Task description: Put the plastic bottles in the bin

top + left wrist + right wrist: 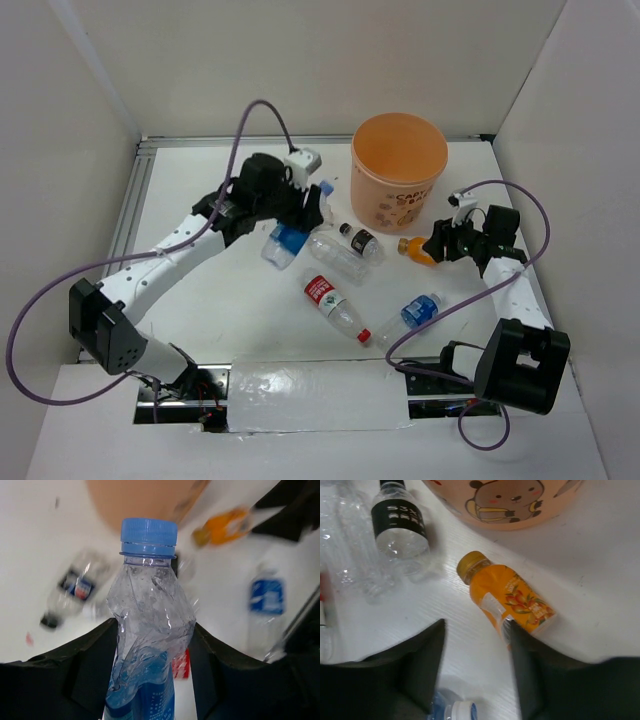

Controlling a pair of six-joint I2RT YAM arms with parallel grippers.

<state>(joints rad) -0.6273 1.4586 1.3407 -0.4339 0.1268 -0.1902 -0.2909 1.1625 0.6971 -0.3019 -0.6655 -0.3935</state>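
Observation:
My left gripper (153, 627) is shut on a crumpled clear bottle (150, 595) with a blue cap and blue label. In the top view that bottle (287, 243) hangs well above the table, left of the bin (398, 170), a large round orange tub. My right gripper (476, 625) is open over the table. An orange bottle (512, 600) lies on its side just past the right fingertip and is not between the fingers. From above, the right gripper (440, 245) sits beside this orange bottle (417, 250), in front of the bin.
Loose on the table lie a black-labelled bottle (358, 240), a plain clear bottle (335, 256), a red-labelled bottle (335, 305) and a blue-labelled bottle (415, 312). White walls close in the left, right and back sides.

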